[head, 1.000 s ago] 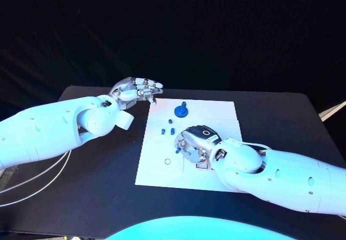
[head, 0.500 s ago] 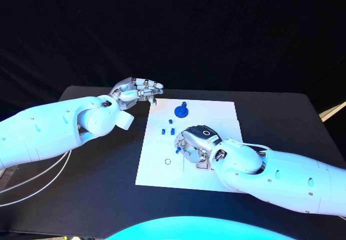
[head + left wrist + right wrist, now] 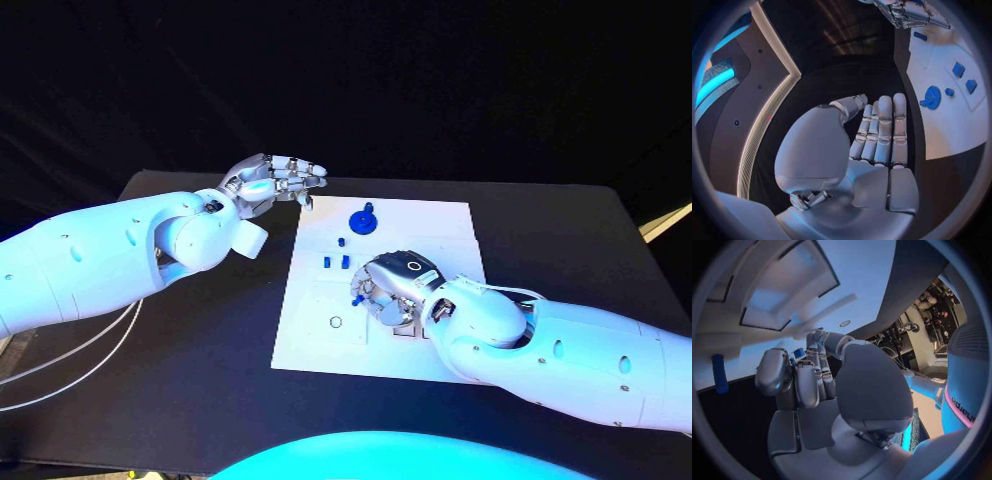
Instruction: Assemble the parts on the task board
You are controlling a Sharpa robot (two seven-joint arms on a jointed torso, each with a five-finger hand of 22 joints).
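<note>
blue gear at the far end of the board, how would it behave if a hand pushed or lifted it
The blue gear looks like rigid plastic, so probably stiff and light. It lies flat on the task board, so a push would likely slide it rather than tip it. Its round toothed rim could roll if stood on edge.

Your right robot hand (image 3: 392, 290) covers the middle of the task board (image 3: 433, 222), so whatever lies under its palm is hidden. Something small and blue (image 3: 799, 353) sits between its fingers, too buried to identify.

Task board (image 3: 433, 225): white. Parts (image 3: 362, 219): blue. Table (image 3: 188, 340): black. Left hand (image 3: 274, 182) and right hand (image 3: 392, 290): silver; arms white.
</note>
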